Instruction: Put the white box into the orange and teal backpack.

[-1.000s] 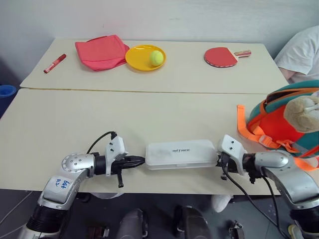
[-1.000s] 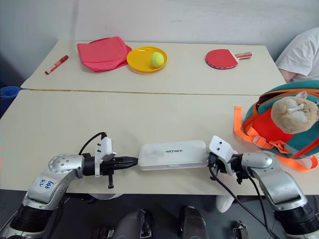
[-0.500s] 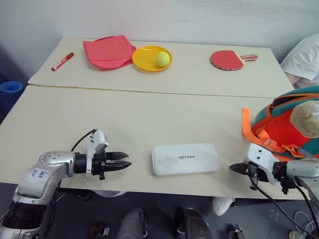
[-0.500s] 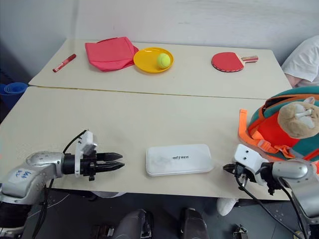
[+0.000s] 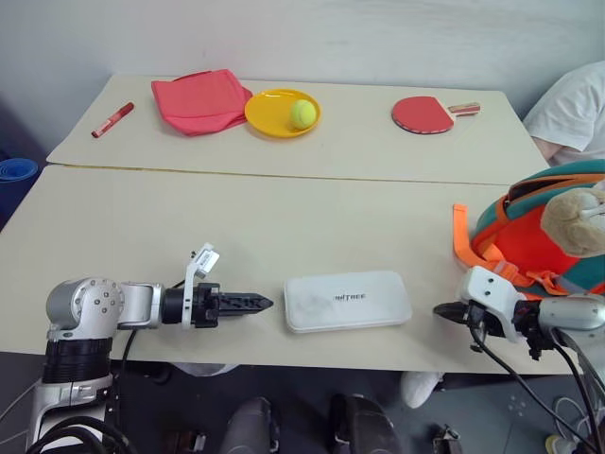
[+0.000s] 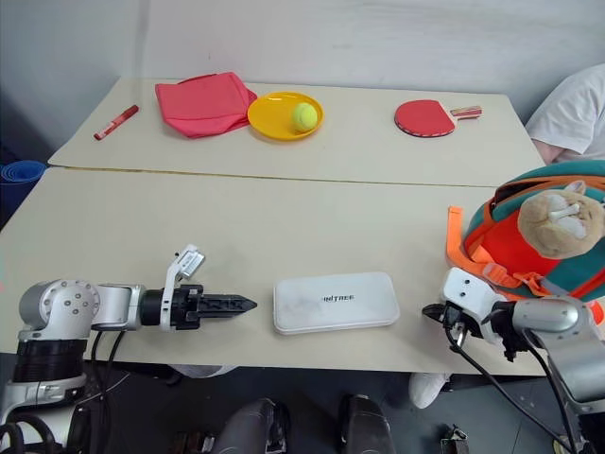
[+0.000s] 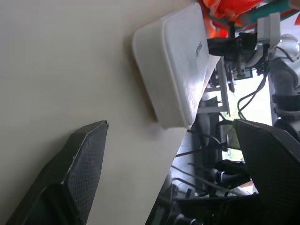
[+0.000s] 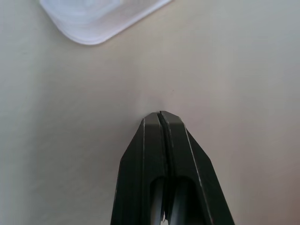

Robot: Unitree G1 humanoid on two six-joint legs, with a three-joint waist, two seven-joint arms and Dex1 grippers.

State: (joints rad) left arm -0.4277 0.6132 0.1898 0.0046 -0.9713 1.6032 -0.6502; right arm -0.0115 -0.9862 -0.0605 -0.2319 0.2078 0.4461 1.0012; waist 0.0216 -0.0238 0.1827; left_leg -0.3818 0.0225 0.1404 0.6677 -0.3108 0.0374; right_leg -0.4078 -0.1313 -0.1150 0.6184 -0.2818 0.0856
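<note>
1. My step in hand is getting a grip on the flat white plastic box with rounded corners (image 5: 348,300); nothing holds it yet, and it lies flat on the pale beige table (image 5: 284,218) near the front edge, between my two arms.

2. My left gripper (image 7: 164,178) hovers just beside the box's left end, its two black fingers spread wide and pointing at that short end without touching it.

3. My right gripper (image 8: 161,123) sits beyond the box's right end, clear of it, with its fingers pressed fully together, tips close to the tabletop.

4. The box's long axis runs side to side across my view, parallel to the table's front edge; the small grey lettering faces up and reads upright from where I stand.

5. The bulky orange and teal backpack with a tan plush animal on it (image 5: 529,236) stands at the table's right end, behind my right arm and well apart from the box.

6. I judge the next move calls for closing my left fingers on the near short end, then carrying the box rightward, end-first, toward the backpack's opening, which I cannot see clearly from here.
</note>
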